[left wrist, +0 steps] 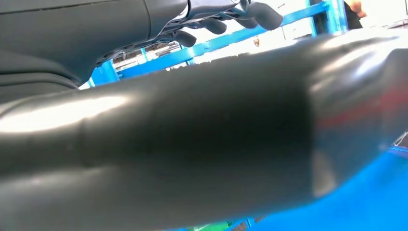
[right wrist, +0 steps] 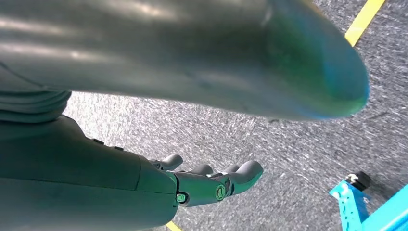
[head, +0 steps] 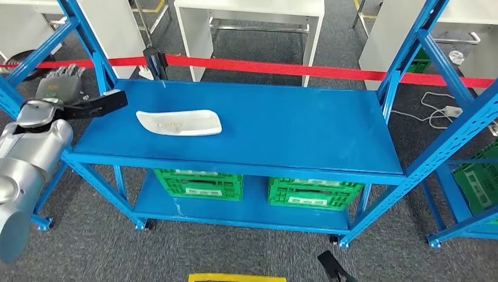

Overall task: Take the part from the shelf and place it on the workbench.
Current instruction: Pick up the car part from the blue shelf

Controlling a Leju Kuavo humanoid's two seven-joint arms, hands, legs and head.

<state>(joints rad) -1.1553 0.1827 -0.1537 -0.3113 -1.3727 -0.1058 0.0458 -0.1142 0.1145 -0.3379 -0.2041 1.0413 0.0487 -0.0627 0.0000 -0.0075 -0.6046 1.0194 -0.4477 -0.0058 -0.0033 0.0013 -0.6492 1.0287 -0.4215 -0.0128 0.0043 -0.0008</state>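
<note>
The blue shelf [head: 282,126] carries the white part [head: 179,123] on its top deck, left of centre. My left hand [head: 59,82] hovers empty, fingers apart, beside the shelf's left edge. My right hand [right wrist: 207,185] hangs released over grey carpet.

Bare shelf top [head: 282,126] lies open around the white part [head: 179,123]; blue uprights [head: 94,50] flank it.

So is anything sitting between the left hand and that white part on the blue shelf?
Nothing visible is. The left hand is raised at the shelf's left end, beside the upright post, and the white part lies on the blue shelf to its right. The stretch of shelf surface between them is bare.
</note>
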